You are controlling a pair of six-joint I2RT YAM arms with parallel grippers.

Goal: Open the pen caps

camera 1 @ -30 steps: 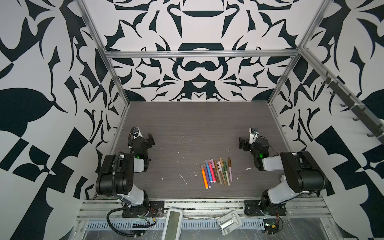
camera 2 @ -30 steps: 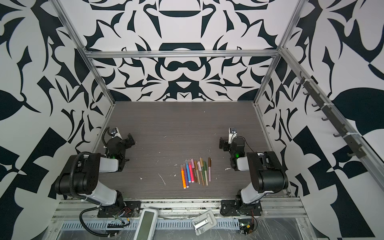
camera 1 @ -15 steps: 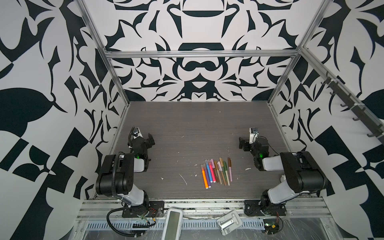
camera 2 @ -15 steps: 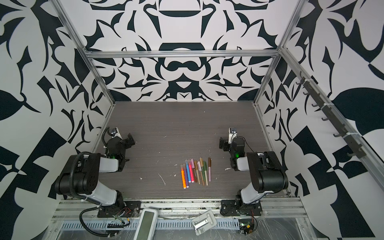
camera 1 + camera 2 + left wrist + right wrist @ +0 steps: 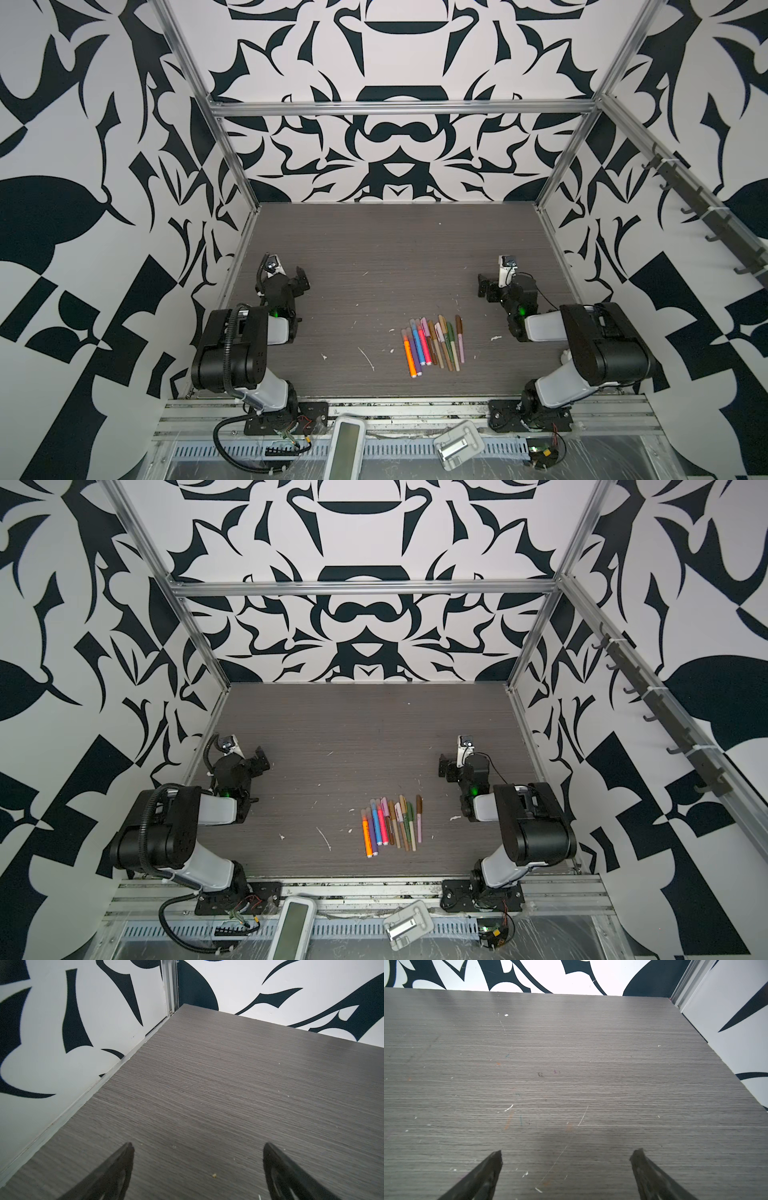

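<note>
Several pens (image 5: 432, 345) (image 5: 392, 825) lie side by side on the grey table, front of middle, in both top views: orange, purple, blue, pink, brown, olive, tan and lilac. The pen caps (image 5: 419, 323) (image 5: 380, 803) sit on the pens' far ends. My left gripper (image 5: 291, 276) (image 5: 253, 757) rests low at the table's left side, open and empty. My right gripper (image 5: 486, 286) (image 5: 446, 769) rests low at the right side, likewise open and empty. In each wrist view the gripper (image 5: 198, 1145) (image 5: 568, 1151) stands wide over bare table; no pens show there.
Patterned walls close the table on the left, back and right. Small white scraps (image 5: 368, 359) lie left of the pens. A white flat device (image 5: 347, 446) and a grey clip (image 5: 457, 444) lie on the front rail, off the table.
</note>
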